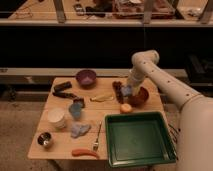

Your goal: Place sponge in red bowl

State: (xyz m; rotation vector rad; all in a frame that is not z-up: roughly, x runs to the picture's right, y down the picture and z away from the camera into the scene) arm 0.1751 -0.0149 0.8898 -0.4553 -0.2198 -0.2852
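The red bowl [140, 97] sits on the right side of the wooden table [100, 120], behind the green tray. My gripper [122, 92] hangs from the white arm at the bowl's left rim, well above the table. It is shut on a small pale blue sponge [127, 90], which it holds above the bowl's left edge. The fingers [117, 92] point down beside the sponge.
A green tray [139, 139] fills the front right. An orange [125, 108] and a banana [102, 97] lie next to the bowl. A purple bowl [86, 77], blue cup [76, 110], white cup [56, 118], blue cloth [79, 130], metal cup [45, 140], fork [96, 141] and carrot [85, 152] lie to the left.
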